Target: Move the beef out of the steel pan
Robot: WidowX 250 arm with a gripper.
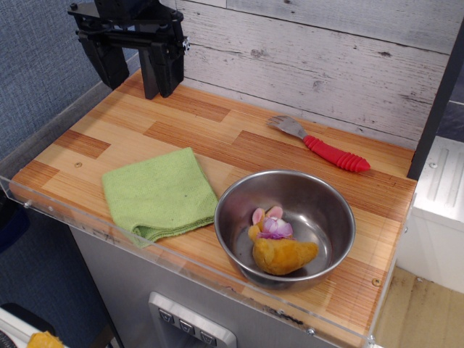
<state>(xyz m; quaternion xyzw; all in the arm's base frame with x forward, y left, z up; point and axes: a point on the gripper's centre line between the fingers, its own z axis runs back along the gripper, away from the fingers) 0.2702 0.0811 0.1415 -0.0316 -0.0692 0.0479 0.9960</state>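
Nothing of the task is done yet, as far as can be judged: the beef (283, 250) is seen lying on the bottom of the steel pan (239, 197), towards the near wall, its pale pink and purple bits turned up and towards the back. The pan is set at the lower right of the frame, close to the front edge of the worktop (217, 130). The gripper (133, 69) is held high at the upper left of the frame, well apart from the pan, with its jaws parted and nothing between them. The whole job is therefore left: the pan has to be reached, the beef gripped, lifted over the rolled rim and set down outside.

The worktop is made of striped wooden boards and is bordered by a clear plastic edge at the front and left. A folded green cloth (159, 192) is laid just left of the pan (whether it touches the rim cannot be told). A fork with a red handle (322, 145) is placed behind the pan, near the back edge. Bare wood is left at the centre and upper left of the worktop, so room for setting the beef down is not lacking. A whitewashed plank wall (319, 51) is seen behind, and a grey textured wall at the left.
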